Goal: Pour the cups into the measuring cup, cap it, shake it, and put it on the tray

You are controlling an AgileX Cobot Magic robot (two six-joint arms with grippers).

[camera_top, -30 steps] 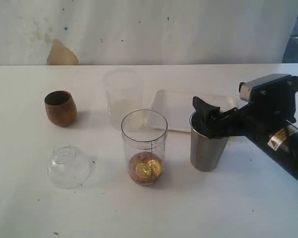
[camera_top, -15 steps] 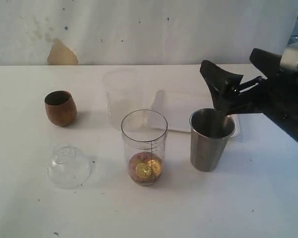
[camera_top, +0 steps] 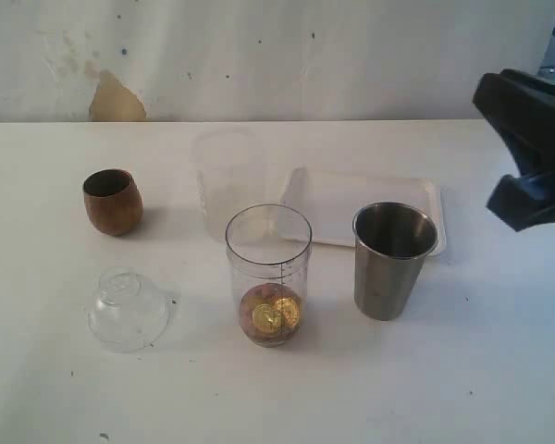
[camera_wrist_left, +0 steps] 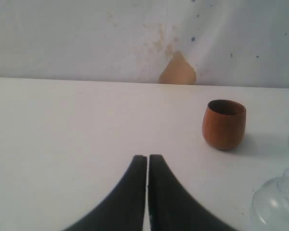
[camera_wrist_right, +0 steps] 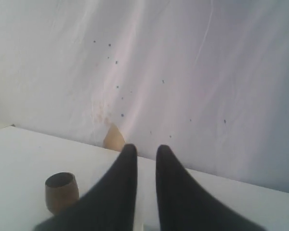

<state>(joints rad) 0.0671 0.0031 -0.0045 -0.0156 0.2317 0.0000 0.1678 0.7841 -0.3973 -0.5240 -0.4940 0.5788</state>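
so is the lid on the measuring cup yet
Off: the measuring cup stands open-topped, the clear domed lid lying apart from it.

Soft, even light — the white table point(camera_top: 55, 388) looks washed pale, the wooden cup point(camera_top: 112, 202) throws a faint shadow rightward; my right wrist view is hazy, blurred.

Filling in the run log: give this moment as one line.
measuring cup: uncapped, coins inside | steel tumbler: upright, free | lid: on table | left gripper: shut | right gripper: slightly open, empty
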